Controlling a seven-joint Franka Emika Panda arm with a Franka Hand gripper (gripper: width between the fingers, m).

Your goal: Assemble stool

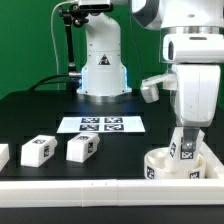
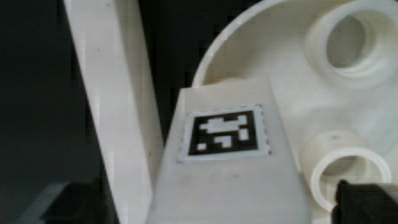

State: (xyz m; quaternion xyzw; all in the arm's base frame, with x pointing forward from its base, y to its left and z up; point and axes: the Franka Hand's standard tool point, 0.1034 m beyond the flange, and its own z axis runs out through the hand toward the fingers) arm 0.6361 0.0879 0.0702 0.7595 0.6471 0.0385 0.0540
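White plastic stool, in parts, on a black table (image 1: 30, 108).

- **Seat** (image 1: 158, 166): at 4 o'clock in the exterior view, lying flat just behind the rail (image 1: 90, 188). The wrist view shows round holes in its upturned face.
- **Leg** (image 1: 186, 153): stands in the seat with its tag facing the camera, leaning slightly, right under the gripper (image 1: 186, 137).
- **Spare leg** (image 1: 37, 150) and another spare leg (image 1: 82, 148): lying at 8 o'clock, well apart from the seat. An end piece (image 1: 3, 155) at 9 o'clock is cut by the frame edge.
- **Marker board** (image 1: 100, 124): flat at the centre.
- **Gripper**: its dark fingers (image 2: 365, 198) straddle the leg (image 2: 226, 133). They are open and stand just off it.

**Risks**
- The lean suggests the leg may not be square to its hole, so pressing or turning it could jam it or seat it crooked.
- Nothing visibly clamps the seat, which only lies beside the rail, so it could slide or spin with the leg.
- With nothing gripping the leg before it is seated, it could topple.

**Not seen**
- The seat's wall hides the leg's foot and the hole it enters.
- The leg covers part of the seat's back rim.
- The wrist view shows only part of the seat (image 2: 294, 95).
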